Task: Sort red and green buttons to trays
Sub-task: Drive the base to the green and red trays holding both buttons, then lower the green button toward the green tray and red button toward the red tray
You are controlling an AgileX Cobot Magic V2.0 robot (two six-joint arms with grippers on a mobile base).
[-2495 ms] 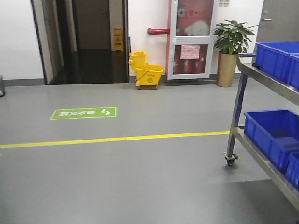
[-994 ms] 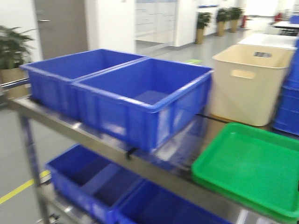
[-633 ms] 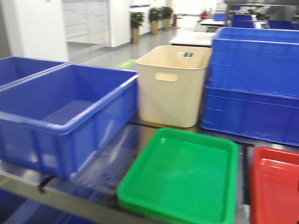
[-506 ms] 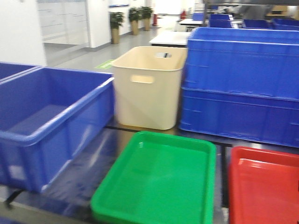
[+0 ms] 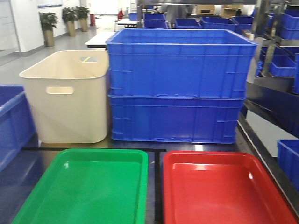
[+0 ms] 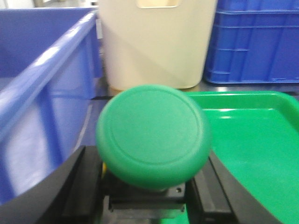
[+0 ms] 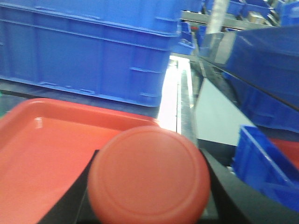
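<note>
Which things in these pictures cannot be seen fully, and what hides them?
Left wrist: green button, base mostly under its cap.
Right wrist: red button, base and the jaws' grip hidden under its cap.
Front: green tray and red tray, near ends cut by the bottom edge.

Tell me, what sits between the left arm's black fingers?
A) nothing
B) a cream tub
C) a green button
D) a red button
C: the left wrist view shows the green button sitting between the black fingers, near the green tray.
</note>
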